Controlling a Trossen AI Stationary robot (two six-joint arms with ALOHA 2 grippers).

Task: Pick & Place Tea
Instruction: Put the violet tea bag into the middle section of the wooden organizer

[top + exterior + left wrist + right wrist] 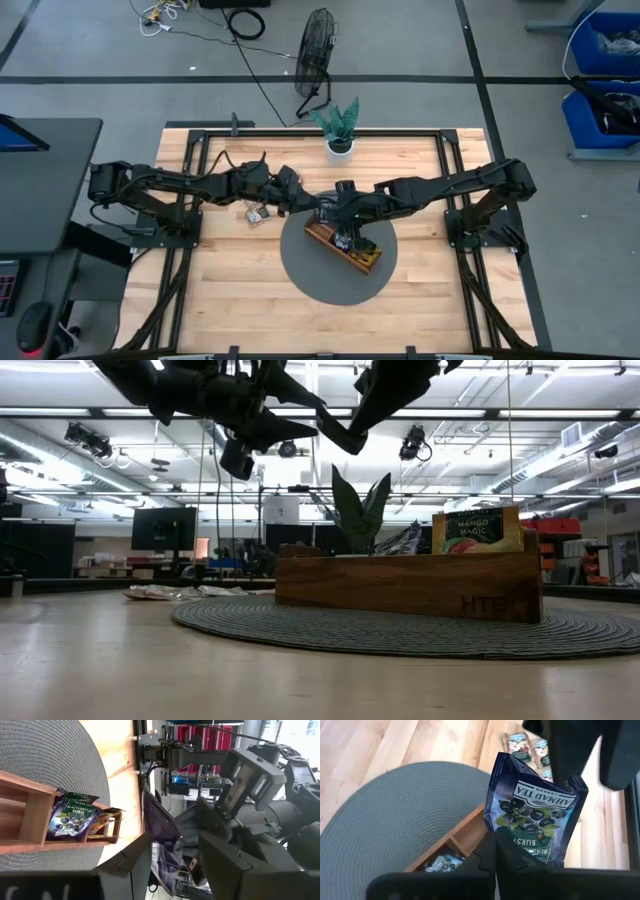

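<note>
A dark navy tea sachet stands above the round grey mat, with my right gripper shut on it. My left gripper is open at the sachet's upper end, a finger on either side; whether it touches I cannot tell. Below on the mat lies the brown wooden tray, slanting. Its middle compartment holds a navy sachet and one end compartment orange-yellow ones, standing on edge. Several loose sachets lie flat on the table left of the mat. My right gripper pinches the navy sachet's lower edge between its two shut fingers. The sachet stands up from the fingers, printed face toward the wrist camera, lifted clear of the tray and mat.
A potted plant stands at the table's far edge behind the mat. The tray's other end compartment shows bare wood. Bare tabletop lies along the near edge. Both arms meet over the mat's far left part.
</note>
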